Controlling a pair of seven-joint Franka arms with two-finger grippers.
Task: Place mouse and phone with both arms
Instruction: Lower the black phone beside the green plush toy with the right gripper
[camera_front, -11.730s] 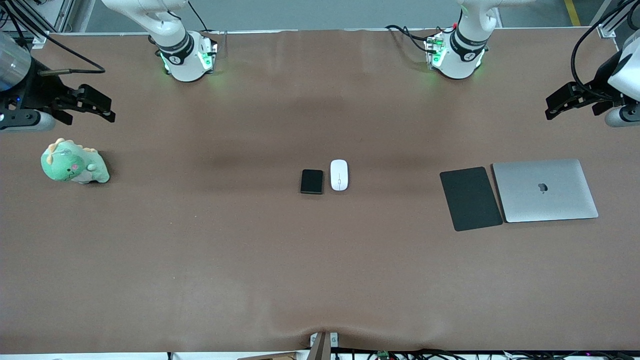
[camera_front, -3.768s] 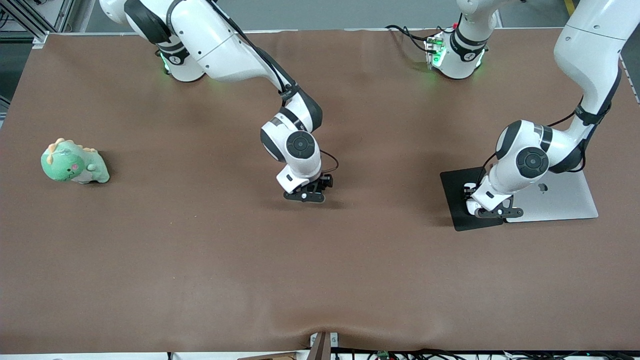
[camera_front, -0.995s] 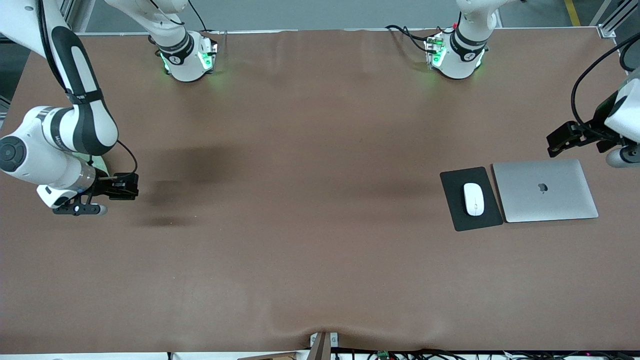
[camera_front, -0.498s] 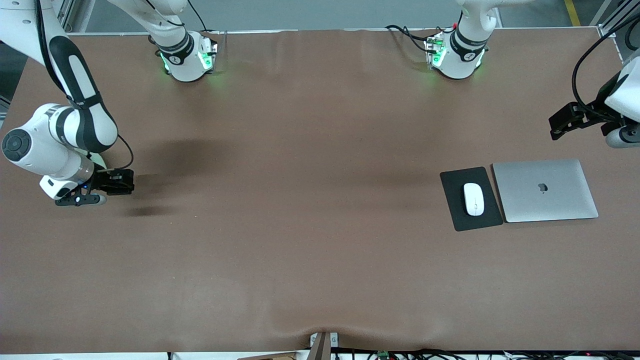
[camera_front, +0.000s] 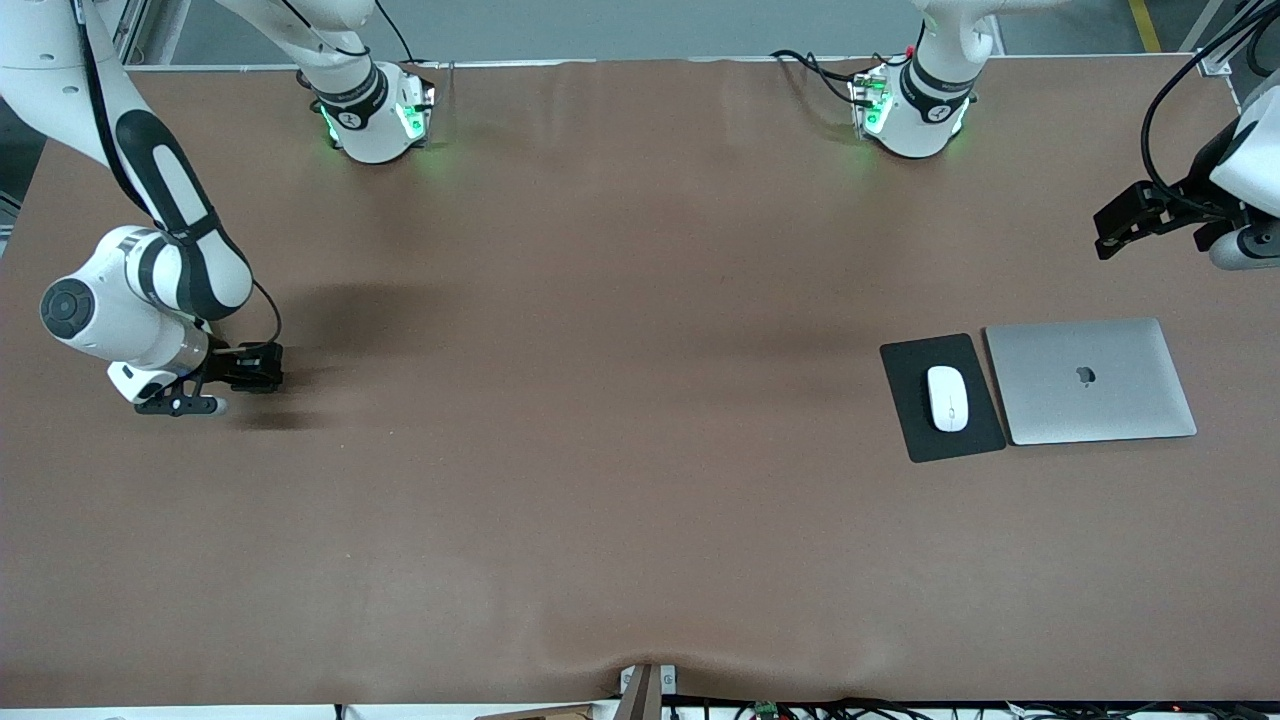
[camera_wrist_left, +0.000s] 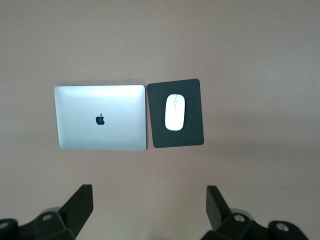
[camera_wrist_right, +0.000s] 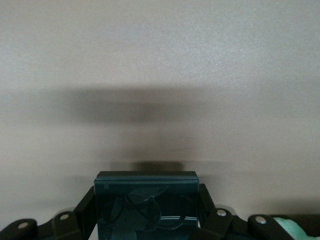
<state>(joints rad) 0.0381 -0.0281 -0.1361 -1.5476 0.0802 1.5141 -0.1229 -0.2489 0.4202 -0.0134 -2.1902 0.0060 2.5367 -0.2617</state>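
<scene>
The white mouse (camera_front: 947, 398) lies on the matte black pad (camera_front: 940, 440) beside the laptop; both show in the left wrist view, the mouse (camera_wrist_left: 174, 112) on the pad (camera_wrist_left: 176, 137). My left gripper (camera_front: 1130, 222) is open and empty, up in the air at the left arm's end of the table, its fingers (camera_wrist_left: 77, 205) wide apart. My right gripper (camera_front: 250, 366) is shut on the glossy black phone (camera_wrist_right: 146, 202) and holds it low over the table at the right arm's end. The right gripper (camera_wrist_right: 146, 220) clamps the phone's two sides.
A closed silver laptop (camera_front: 1090, 380) lies next to the pad toward the left arm's end; it shows in the left wrist view (camera_wrist_left: 100, 117). A bit of the green plush toy (camera_wrist_right: 292, 227) peeks beside my right gripper; the arm hides it in the front view.
My right gripper has come down and carried the phone from the table's middle to low beside the toy. My left gripper is back almost where it was.
</scene>
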